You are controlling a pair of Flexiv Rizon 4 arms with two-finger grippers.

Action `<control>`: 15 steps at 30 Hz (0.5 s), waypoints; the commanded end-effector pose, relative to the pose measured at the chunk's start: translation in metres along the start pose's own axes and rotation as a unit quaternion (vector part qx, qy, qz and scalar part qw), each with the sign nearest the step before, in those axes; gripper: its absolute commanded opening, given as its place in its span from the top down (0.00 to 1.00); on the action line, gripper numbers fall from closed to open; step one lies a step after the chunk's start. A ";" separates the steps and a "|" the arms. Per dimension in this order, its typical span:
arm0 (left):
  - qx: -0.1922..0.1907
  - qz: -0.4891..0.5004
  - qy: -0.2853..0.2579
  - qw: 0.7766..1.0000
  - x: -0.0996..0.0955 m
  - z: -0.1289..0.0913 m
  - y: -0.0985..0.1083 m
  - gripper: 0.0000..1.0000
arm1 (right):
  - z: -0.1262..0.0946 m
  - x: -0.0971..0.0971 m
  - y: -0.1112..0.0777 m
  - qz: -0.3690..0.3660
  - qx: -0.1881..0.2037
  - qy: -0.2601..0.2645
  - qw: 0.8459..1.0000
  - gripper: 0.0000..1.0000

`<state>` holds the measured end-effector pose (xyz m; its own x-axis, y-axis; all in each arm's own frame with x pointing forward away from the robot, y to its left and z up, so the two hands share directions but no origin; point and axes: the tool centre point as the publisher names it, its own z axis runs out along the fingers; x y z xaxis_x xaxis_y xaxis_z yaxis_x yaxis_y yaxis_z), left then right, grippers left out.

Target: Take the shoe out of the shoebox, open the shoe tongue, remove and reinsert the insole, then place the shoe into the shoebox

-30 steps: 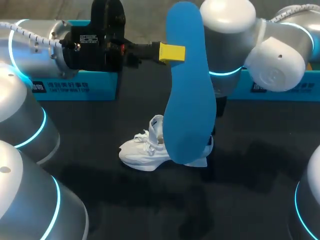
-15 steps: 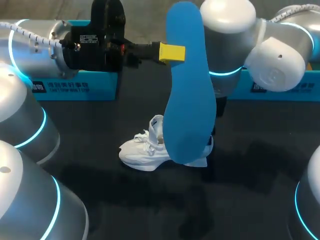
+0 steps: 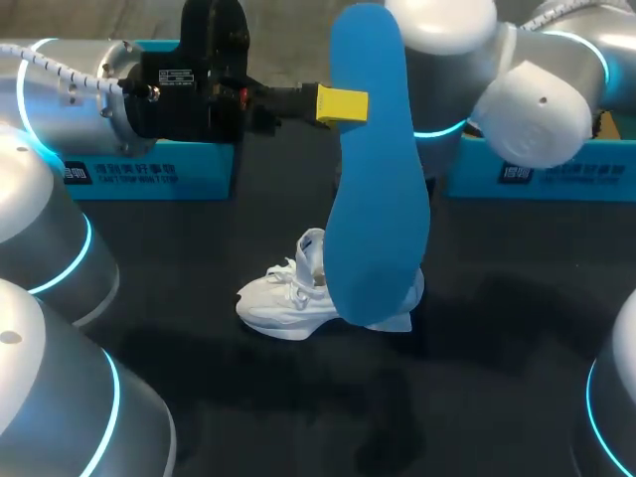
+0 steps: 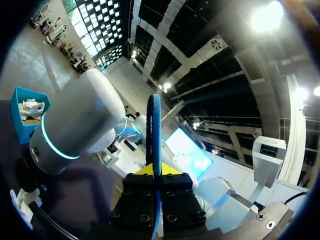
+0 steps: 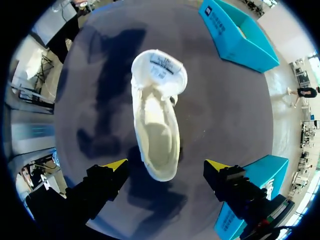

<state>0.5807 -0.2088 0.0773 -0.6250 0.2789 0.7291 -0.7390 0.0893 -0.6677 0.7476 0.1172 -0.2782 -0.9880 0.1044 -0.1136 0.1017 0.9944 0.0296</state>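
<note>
With the insole (image 3: 376, 179) clamped in the left gripper (image 4: 156, 172) and the right gripper (image 5: 166, 167) spread empty above the shoe (image 5: 157, 130), reinsertion is judged next, toe-first into it.

Print on the shoebox (image 3: 204, 171) and the shoe tongue label (image 5: 161, 65) is illegible.

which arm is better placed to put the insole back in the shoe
Left. The left pincer is shut on the blue insole, held flat in the air. The right pincer hangs open and empty over the white shoe, so it seems better suited to steadying it.
</note>
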 end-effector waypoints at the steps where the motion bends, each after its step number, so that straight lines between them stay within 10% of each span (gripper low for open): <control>1: 0.000 0.000 0.000 1.000 -0.001 0.001 0.000 1.00 | 0.015 -0.013 0.022 -0.002 0.015 0.007 1.000 0.00; 15: 0.000 0.000 0.000 1.000 -0.001 0.001 0.000 1.00 | 0.066 -0.020 0.027 0.000 0.020 0.023 1.000 0.00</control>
<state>0.5807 -0.2088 0.0773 -0.6250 0.2790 0.7291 -0.7391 0.0893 -0.6677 0.7743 0.1379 -0.3272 -0.9919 0.1022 -0.0748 0.1028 0.9947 -0.0040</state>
